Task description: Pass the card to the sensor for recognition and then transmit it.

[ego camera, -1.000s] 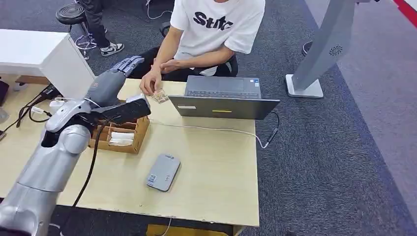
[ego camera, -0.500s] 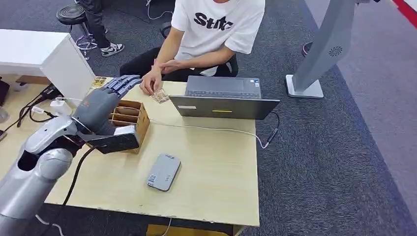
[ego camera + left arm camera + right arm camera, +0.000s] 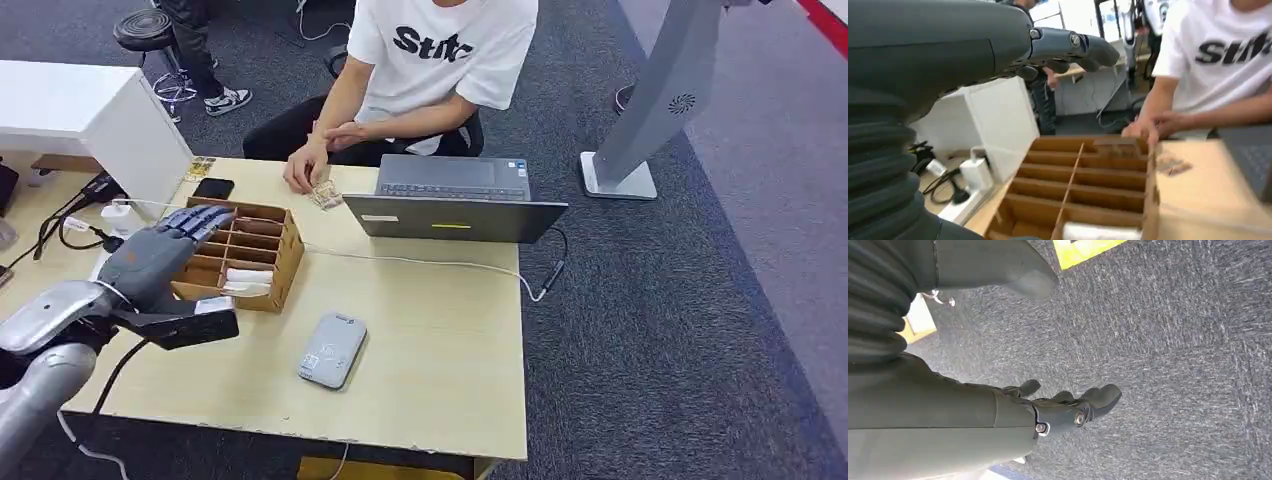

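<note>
While seated at the far side of the table [image 3: 420, 350], a person's hand [image 3: 303, 172] resting beside the card [image 3: 325, 195] (flat by the laptop [image 3: 455, 200]). Left hand [image 3: 160, 255] spread wide over the wooden organizer [image 3: 262, 262], holding nothing. Right hand [image 3: 1068, 407] hanging, loosely spread, empty.

On the table [image 3: 440, 350]: one laptop [image 3: 455, 197], one wooden divided box [image 3: 245, 255], one grey sensor [image 3: 332, 350], one black phone [image 3: 213, 188], one card [image 3: 324, 196] under a person's hand [image 3: 303, 170].
</note>
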`<state>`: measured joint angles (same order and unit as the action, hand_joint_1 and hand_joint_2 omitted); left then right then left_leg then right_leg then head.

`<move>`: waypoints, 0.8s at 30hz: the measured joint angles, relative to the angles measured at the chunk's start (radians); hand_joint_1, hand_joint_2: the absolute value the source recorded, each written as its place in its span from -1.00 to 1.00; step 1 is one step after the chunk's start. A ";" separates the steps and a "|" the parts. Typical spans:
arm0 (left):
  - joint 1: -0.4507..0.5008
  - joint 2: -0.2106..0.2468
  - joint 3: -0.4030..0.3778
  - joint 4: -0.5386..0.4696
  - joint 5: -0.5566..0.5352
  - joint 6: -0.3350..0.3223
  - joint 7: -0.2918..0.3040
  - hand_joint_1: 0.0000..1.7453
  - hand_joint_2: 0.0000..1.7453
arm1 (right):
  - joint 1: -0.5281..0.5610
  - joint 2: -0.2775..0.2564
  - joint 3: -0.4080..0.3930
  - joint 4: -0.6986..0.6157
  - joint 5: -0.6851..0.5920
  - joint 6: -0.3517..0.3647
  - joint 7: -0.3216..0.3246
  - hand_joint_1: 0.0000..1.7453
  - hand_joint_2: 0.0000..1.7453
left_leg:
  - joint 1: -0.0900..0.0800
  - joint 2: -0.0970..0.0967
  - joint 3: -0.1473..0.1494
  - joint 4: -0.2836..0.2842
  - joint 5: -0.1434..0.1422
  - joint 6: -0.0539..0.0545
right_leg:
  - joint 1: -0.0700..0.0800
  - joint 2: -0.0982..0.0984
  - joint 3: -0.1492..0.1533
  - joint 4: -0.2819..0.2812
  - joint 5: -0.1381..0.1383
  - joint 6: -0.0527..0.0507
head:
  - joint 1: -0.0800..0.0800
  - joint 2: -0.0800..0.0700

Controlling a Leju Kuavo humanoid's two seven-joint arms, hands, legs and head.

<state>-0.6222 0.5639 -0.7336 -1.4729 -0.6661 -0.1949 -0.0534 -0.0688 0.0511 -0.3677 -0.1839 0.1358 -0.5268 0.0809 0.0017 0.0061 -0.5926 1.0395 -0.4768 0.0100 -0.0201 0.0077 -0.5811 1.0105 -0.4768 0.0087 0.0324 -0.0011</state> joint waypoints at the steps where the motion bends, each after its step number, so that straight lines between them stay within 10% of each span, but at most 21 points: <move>1: 0.012 0.006 -0.002 0.001 0.000 0.003 0.000 -1.00 1.00 | 0.000 0.000 0.000 0.000 0.001 0.000 0.001 -1.00 1.00 | 0.000 0.000 0.000 0.000 0.000 0.000 | 0.000 0.000 0.000 0.000 0.000 0.000 | 0.000 0.000; 24: 0.085 0.023 -0.034 0.037 -0.017 0.036 0.002 -1.00 1.00 | -0.001 0.002 0.000 0.000 0.016 0.003 -0.001 -1.00 1.00 | 0.000 -0.001 0.000 0.000 0.000 0.000 | 0.000 -0.001 0.000 0.000 0.000 0.000 | 0.000 0.000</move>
<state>-0.5373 0.5871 -0.7679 -1.4355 -0.6832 -0.1587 -0.0515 -0.0696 0.0534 -0.3677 -0.1843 0.1518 -0.5238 0.0801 0.0017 0.0055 -0.5928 1.0396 -0.4768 0.0100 -0.0201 0.0068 -0.5810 1.0104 -0.4769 0.0087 0.0324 -0.0011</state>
